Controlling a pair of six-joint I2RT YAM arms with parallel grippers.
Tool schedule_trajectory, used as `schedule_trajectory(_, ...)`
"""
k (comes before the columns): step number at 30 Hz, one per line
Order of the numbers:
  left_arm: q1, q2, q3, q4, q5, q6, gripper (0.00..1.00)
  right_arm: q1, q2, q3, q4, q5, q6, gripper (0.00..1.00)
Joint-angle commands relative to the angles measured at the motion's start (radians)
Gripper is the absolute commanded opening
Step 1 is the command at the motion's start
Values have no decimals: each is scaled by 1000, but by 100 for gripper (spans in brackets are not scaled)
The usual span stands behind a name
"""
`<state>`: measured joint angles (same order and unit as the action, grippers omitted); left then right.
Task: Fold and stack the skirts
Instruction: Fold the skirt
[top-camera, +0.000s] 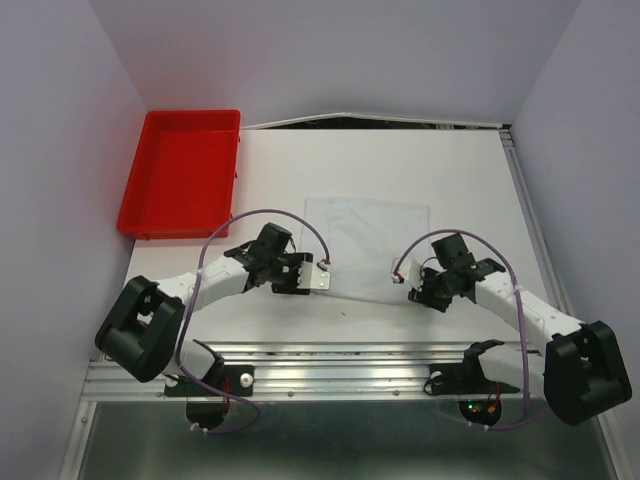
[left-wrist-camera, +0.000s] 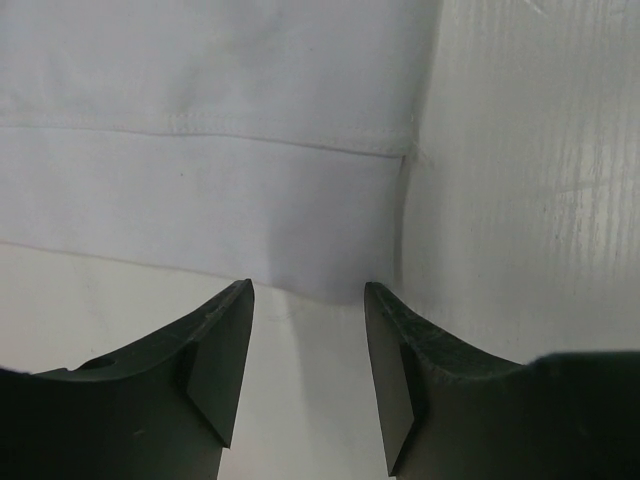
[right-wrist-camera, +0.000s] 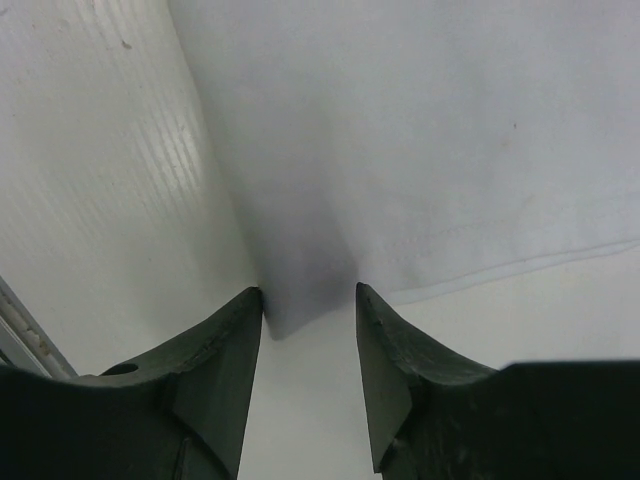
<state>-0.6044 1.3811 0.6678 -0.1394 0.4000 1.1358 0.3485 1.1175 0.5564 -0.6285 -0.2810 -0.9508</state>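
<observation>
The left hand (left-wrist-camera: 308, 290) stands partly open. Its two dark fingers (left-wrist-camera: 215, 350) are apart, with bare desk (left-wrist-camera: 305, 400) showing in the gap and nothing gripped. The near-left corner of the skirt (left-wrist-camera: 200, 190) lies just ahead of the tips. Only this wrist view shows the stitched hem band running along that edge.

The right hand (right-wrist-camera: 308, 292) is also partly open. The skirt's other near corner reaches into the gap between its tips, right up against one finger, but it is not pinched. Whether either hand's tips rest on the desk cannot be told.

Only the overhead view gives the whole layout. One pale skirt lies flat near the middle of the white desk, with a hand at each near corner. A red tray (top-camera: 180, 170) sits at the far left, well apart from the cloth.
</observation>
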Motion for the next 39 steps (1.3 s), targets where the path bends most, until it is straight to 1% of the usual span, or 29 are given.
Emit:
schedule_trajectory(1, -12, -23, -2, -6, 40, 51, 58, 14, 7, -19, 64, 28, -17, 46)
schedule_trajectory(5, -35, -71, -25, -37, 53, 81, 56, 23, 4, -35, 79, 40, -22, 40)
schedule_trajectory(6, -46, -79, -33, -48, 48, 84, 55, 23, 5, -36, 79, 43, -22, 35)
schedule_trajectory(8, -52, -89, -34, -60, 43, 84, 53, 23, 5, -41, 84, 46, -20, 32)
schedule_trajectory(9, -54, -91, -33, -68, 45, 84, 50, 23, 5, -39, 85, 46, -19, 31)
schedule_trajectory(11, -60, -93, -33, -77, 42, 81, 49, 23, 4, -41, 85, 45, -17, 30)
schedule_trajectory(12, -61, -90, -33, -84, 42, 81, 47, 32, 4, -41, 85, 45, -14, 27)
schedule_trajectory(21, -75, -44, -40, -65, 26, 85, 38, 32, 5, -33, 76, 45, -6, 20)
schedule_trajectory(25, -77, -16, -39, -62, 30, 88, 39, 41, 8, -30, 73, 45, -3, 20)
schedule_trajectory(28, -78, 12, -39, -46, 10, 81, 42, 41, 8, -24, 67, 42, -6, 19)
schedule_trajectory(31, -77, 38, -31, -28, -16, 70, 41, 41, 7, -26, 67, 42, -11, 17)
schedule_trajectory(33, -77, 42, -31, -19, -26, 68, 37, 41, 7, -29, 67, 43, -14, 12)
schedule_trajectory(34, -77, 45, -30, -20, -27, 68, 27, 41, 7, -27, 64, 46, -14, 7)
schedule_trajectory(35, -77, 42, -30, -26, -24, 68, 22, 41, 7, -24, 61, 46, -13, 4)
schedule_trajectory(36, -77, 38, -28, -44, -23, 68, 11, 41, 5, -16, 58, 49, -9, 1)
schedule_trajectory(38, -77, 3, -31, -63, -23, 61, 1, 41, -4, -6, 36, 51, -9, 1)
schedule_trajectory(39, -75, -34, -33, -90, -20, 45, 0, 41, -22, 2, 12, 51, -9, 1)
